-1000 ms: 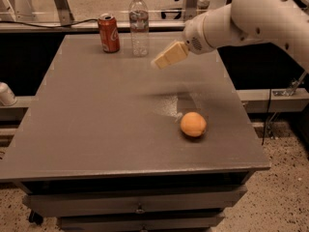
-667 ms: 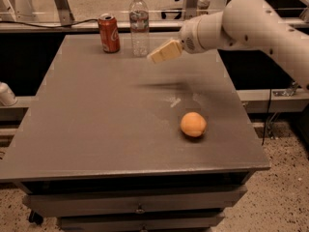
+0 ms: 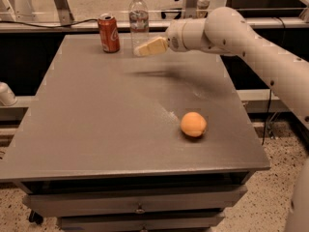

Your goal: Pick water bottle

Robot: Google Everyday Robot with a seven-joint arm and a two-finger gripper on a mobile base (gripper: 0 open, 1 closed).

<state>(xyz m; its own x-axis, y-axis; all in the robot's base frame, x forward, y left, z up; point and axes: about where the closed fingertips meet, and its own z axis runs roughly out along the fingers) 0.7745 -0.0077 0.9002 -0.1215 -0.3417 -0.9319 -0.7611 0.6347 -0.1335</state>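
The water bottle (image 3: 139,21) is slim and clear with a white cap and a pale label band. It stands upright at the far edge of the grey table (image 3: 96,129), just right of the red soda can (image 3: 108,33). My gripper (image 3: 145,48), with cream-coloured fingers, reaches in from the right on a white arm and hovers above the table. Its tips are still a little short of the bottle, in front of its lower part. It does not touch the bottle yet.
An orange (image 3: 193,124) lies on the table's front right part. Drawers sit under the tabletop. Metal frame legs and a rail stand behind the table. A white object (image 3: 6,94) sits off the table's left edge.
My gripper and arm have moved left and toward the far edge, from mid-table toward the water bottle, still short of it. The bottle, can and orange have not moved.
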